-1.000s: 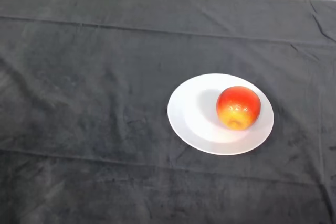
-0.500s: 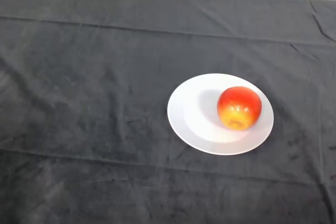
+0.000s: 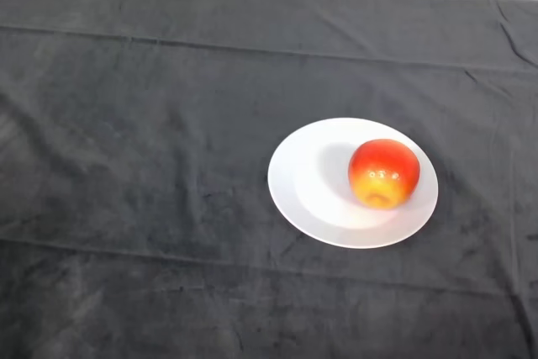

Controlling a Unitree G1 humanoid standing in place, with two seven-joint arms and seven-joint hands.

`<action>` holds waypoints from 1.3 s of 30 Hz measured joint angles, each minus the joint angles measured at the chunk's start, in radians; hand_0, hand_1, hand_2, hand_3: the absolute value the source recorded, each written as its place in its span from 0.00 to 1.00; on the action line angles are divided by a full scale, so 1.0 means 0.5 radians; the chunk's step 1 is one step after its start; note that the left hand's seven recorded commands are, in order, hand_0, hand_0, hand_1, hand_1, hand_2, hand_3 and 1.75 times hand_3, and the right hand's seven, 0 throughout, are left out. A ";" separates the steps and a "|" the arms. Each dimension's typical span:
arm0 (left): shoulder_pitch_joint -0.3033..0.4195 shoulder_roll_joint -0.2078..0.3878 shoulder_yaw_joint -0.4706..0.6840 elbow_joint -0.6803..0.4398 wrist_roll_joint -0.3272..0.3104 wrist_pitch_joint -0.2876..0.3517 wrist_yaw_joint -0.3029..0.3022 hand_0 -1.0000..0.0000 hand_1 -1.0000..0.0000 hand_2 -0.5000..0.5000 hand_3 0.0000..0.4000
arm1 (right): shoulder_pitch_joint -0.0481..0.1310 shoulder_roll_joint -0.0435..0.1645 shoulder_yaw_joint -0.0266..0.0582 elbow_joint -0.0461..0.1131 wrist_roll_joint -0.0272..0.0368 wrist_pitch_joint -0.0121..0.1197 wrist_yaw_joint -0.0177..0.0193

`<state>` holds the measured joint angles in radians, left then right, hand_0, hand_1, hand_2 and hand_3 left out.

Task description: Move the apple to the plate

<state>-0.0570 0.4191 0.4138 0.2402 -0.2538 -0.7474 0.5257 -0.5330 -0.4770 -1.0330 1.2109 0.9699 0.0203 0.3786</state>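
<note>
Dark cloth covered the tabletop [image 3: 126, 208], bare on the left. Right of centre, the white plate [image 3: 307, 195] held the apple [image 3: 383, 173], which had apparently crept slightly rightward within a second. No hand was visible; the task looked complete.

One apple [image 3: 383, 172], one white plate [image 3: 311, 187], one dark cloth [image 3: 134, 166].
</note>
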 measured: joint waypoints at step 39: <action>-0.001 0.000 0.063 0.019 -0.002 -0.004 -0.063 1.00 1.00 0.50 0.00 | 0.000 0.000 0.000 0.000 0.000 0.000 0.0000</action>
<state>-0.0574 0.4189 0.4455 0.2496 -0.2547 -0.7493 0.4943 -0.5330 -0.4770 -1.0330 1.2108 0.9699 0.0203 0.3786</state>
